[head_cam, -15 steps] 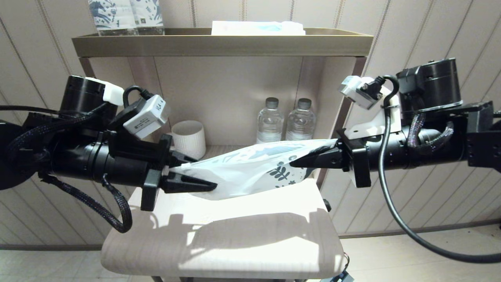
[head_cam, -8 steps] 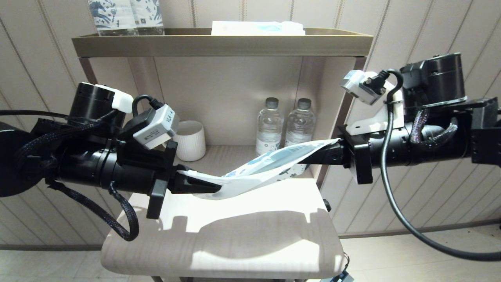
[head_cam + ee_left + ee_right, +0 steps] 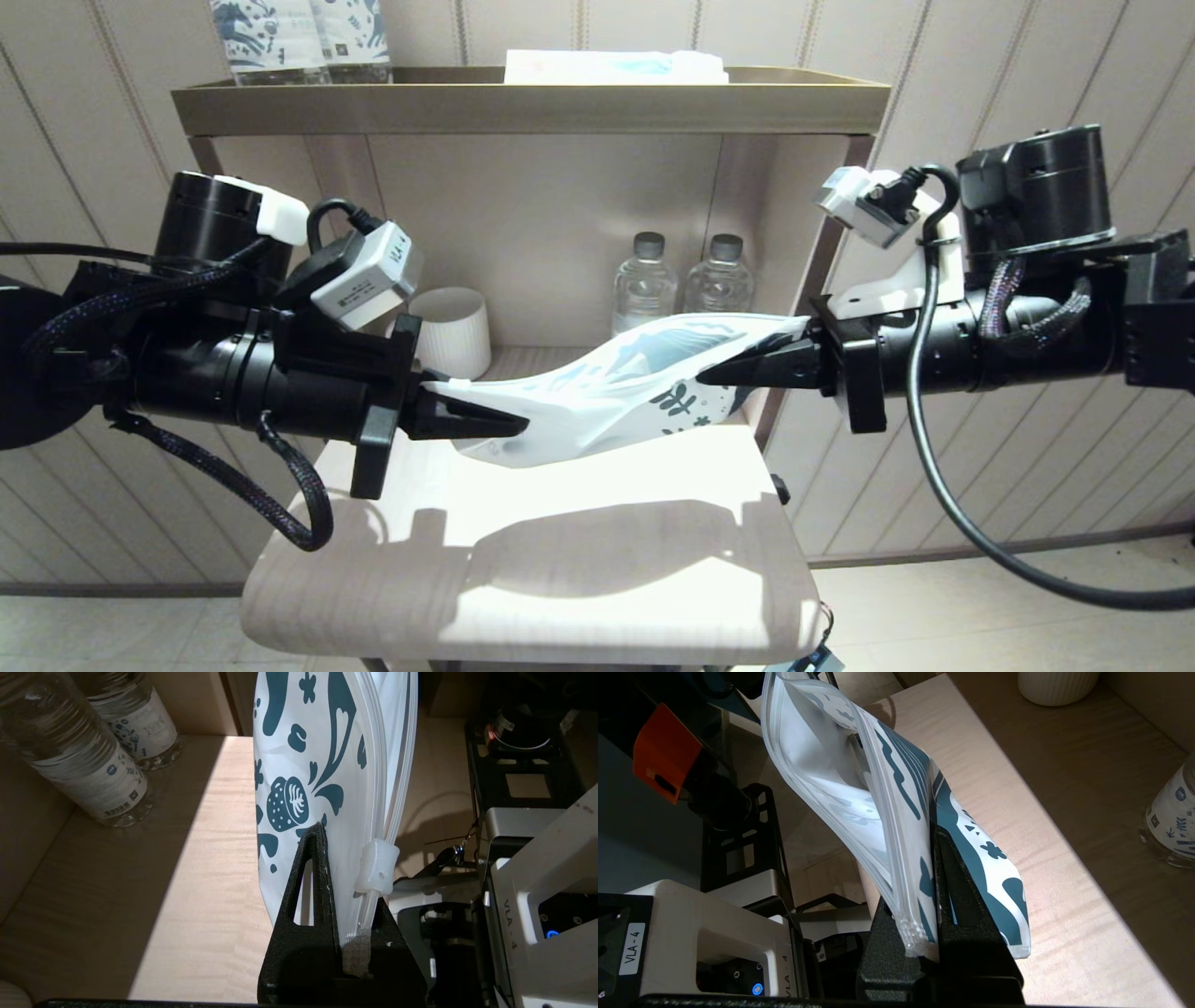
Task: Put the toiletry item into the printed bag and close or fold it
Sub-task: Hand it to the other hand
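Observation:
The printed bag (image 3: 597, 401), white with dark blue leaf print, hangs stretched and twisted in the air between both grippers, well above the pale table top (image 3: 560, 560). My left gripper (image 3: 513, 427) is shut on its plain white end, right beside the clear zip slider (image 3: 376, 866). My right gripper (image 3: 709, 375) is shut on the printed end, pinching the zip strip (image 3: 896, 858). In the left wrist view the bag (image 3: 308, 765) rises from between the left gripper (image 3: 348, 868). In the right wrist view the bag (image 3: 840, 779) bows away from the right gripper (image 3: 910, 868). The toiletry item is out of view.
Inside the shelf alcove behind the bag stand a white ribbed cup (image 3: 453, 329) and two water bottles (image 3: 644, 285) (image 3: 717, 283). The shelf top (image 3: 523, 103) carries blue-printed bottles (image 3: 299, 37) and a flat white-and-blue packet (image 3: 616, 67). The shelf's right post (image 3: 812, 280) is close to my right wrist.
The left gripper closed fully on the bag's white end and shifted a little to the right. The bag was pulled edge-on, then twisted so that its printed face shows again.

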You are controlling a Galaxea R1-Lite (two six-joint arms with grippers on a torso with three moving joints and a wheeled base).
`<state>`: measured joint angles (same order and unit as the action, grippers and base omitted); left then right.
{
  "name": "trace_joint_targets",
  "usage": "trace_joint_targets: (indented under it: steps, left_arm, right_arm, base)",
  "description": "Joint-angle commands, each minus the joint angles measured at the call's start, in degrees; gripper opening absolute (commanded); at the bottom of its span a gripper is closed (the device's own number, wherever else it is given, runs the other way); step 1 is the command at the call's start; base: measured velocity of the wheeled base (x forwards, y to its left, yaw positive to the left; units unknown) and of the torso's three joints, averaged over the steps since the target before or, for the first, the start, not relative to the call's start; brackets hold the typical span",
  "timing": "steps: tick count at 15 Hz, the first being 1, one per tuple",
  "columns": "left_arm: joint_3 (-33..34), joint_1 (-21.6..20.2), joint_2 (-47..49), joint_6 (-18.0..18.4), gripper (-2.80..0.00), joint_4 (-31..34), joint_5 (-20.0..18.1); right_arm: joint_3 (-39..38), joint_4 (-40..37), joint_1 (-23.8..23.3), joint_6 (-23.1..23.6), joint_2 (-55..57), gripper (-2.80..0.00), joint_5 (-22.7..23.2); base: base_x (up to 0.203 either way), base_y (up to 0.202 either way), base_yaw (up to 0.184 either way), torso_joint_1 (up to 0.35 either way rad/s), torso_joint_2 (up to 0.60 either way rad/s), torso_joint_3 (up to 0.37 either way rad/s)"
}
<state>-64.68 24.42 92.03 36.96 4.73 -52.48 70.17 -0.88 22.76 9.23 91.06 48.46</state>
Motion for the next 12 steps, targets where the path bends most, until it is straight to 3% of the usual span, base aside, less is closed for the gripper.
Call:
trace_joint_targets:
  steps: [1, 4, 5, 12]
  left_arm:
    - [0.0, 0.0, 0.3, 0.2, -2.80, 0.0, -0.3]
    - [0.4, 0.0, 0.5, 0.2, -2.80, -0.1, -0.3]
    - [0.3, 0.0, 0.6, 0.2, -2.80, -0.2, -0.3]
    - [0.8, -0.1, 0.4, 0.3, -2.80, -0.2, -0.3]
  right_arm:
    - [0.0, -0.1, 0.0, 0.1, 0.2, -2.80, 0.0]
    - [-0.6, 0.3, 0.6, 0.6, 1.1, -2.80, -4.8]
    - [-0.6, 0.6, 0.7, 0.7, 1.2, 0.00, -5.2]
    - [-0.5, 0.2, 0.9, 0.9, 1.4, 0.00, -5.0]
  base:
    - [0.000, 0.000, 0.000, 0.000, 0.00, 0.000]
    - [0.000, 0.000, 0.000, 0.000, 0.00, 0.000]
    - [0.000, 0.000, 0.000, 0.000, 0.00, 0.000]
    - [0.000, 0.000, 0.000, 0.000, 0.00, 0.000]
